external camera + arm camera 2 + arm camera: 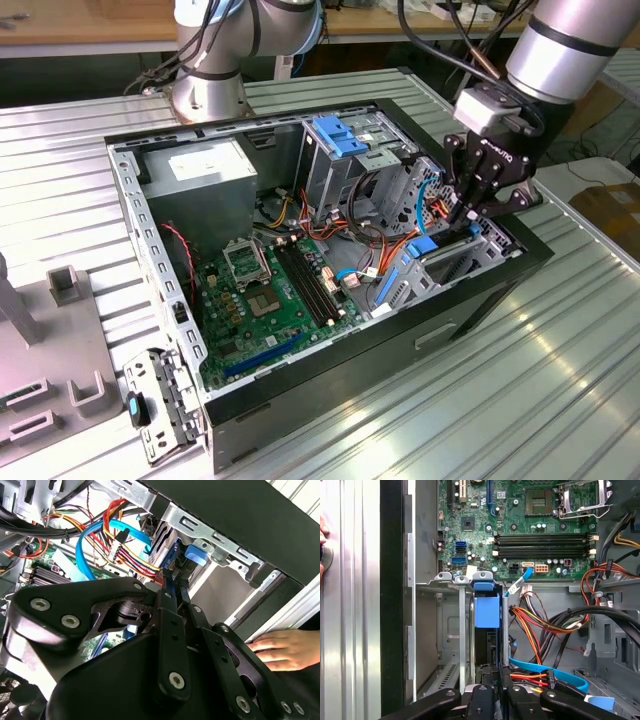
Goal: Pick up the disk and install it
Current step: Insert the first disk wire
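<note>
Gripper clenched on the disk, edge-on in the drive cage.
You have orange cables crowding just beside; a hand near.

The claw is hanging down in the drive cage at the exterior view's right of the open case, its fingers pinching the disk, which is standing between close metal walls (hardly any side room). Orange and red wire bundles and a blue flat cable are crowding the space just beside that slot. A person's hand is resting just outside the case's wall near the cage. Over the motherboard the room is lying open.
</note>
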Motion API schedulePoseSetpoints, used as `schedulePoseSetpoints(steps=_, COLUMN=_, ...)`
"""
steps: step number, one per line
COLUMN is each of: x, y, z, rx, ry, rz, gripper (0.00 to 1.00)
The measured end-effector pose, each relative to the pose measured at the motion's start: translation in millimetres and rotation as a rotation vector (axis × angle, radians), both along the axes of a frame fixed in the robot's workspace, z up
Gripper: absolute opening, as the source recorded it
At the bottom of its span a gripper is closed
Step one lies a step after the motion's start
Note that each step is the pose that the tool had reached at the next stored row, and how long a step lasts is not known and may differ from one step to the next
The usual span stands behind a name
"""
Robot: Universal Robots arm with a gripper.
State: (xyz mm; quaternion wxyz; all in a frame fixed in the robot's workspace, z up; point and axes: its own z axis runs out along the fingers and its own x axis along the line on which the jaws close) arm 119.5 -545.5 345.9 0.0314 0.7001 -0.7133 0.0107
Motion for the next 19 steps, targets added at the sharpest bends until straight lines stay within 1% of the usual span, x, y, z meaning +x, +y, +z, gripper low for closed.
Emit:
schedulePoseSetpoints(steps=2, x=0.0, y=0.0, z=-1.9, rx=-0.0002, ry=0.0, rz=-0.003, gripper=0.16)
schedulePoseSetpoints(steps=5, x=0.3, y=0.0, z=-2.5, rx=0.0005, ry=0.0, rz=-0.004, gripper=0.16)
schedulePoseSetpoints(steps=11, x=1.0, y=0.0, z=0.4, rx=0.0008, ry=0.0, rz=-0.009, gripper=0.16)
schedulePoseSetpoints(steps=15, x=0.9, y=0.1, z=1.6, rx=0.001, ry=0.0, rz=-0.019, gripper=0.16)
schedulePoseSetpoints(steps=17, x=1.0, y=-0.6, z=1.6, rx=0.0058, ry=0.0, rz=-0.02, gripper=0.16)
schedulePoseSetpoints(steps=19, x=1.0, y=-2.8, z=1.5, rx=0.0109, ry=0.0001, rz=-0.02, gripper=0.16)
